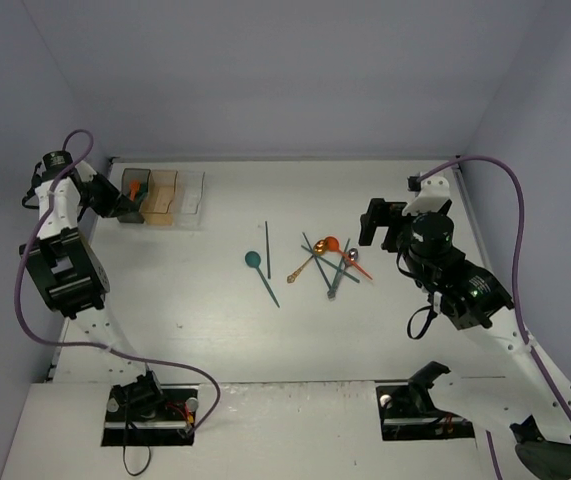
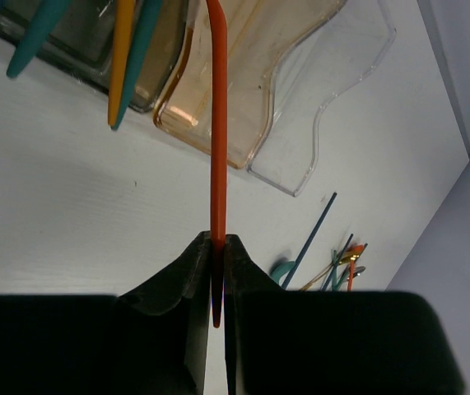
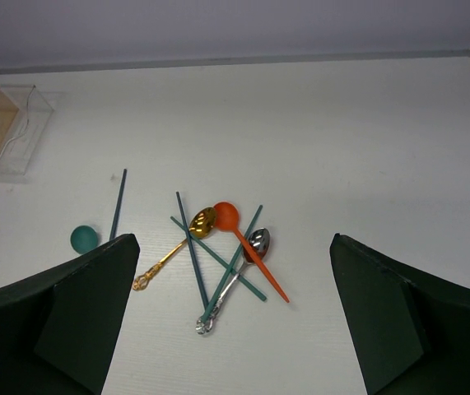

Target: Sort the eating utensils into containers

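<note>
My left gripper (image 1: 127, 205) is shut on an orange utensil (image 2: 217, 156), gripped by its thin handle at the row of containers (image 1: 163, 196); its upper end is out of the left wrist view. The dark grey bin (image 2: 70, 41) holds teal and orange handles (image 2: 123, 58). Beside it are the amber bin (image 2: 255, 90) and the clear bin (image 2: 346, 99). My right gripper (image 3: 235, 321) is open and empty, above a pile at mid table: orange spoon (image 3: 228, 217), gold spoon (image 3: 201, 223), silver spoon (image 3: 257, 242) and crossed teal sticks (image 3: 192, 251).
A teal spoon (image 1: 253, 260) and a dark thin stick (image 1: 268, 248) lie apart, left of the pile. The containers stand at the table's back left by the wall. The grey walls close in the back and both sides.
</note>
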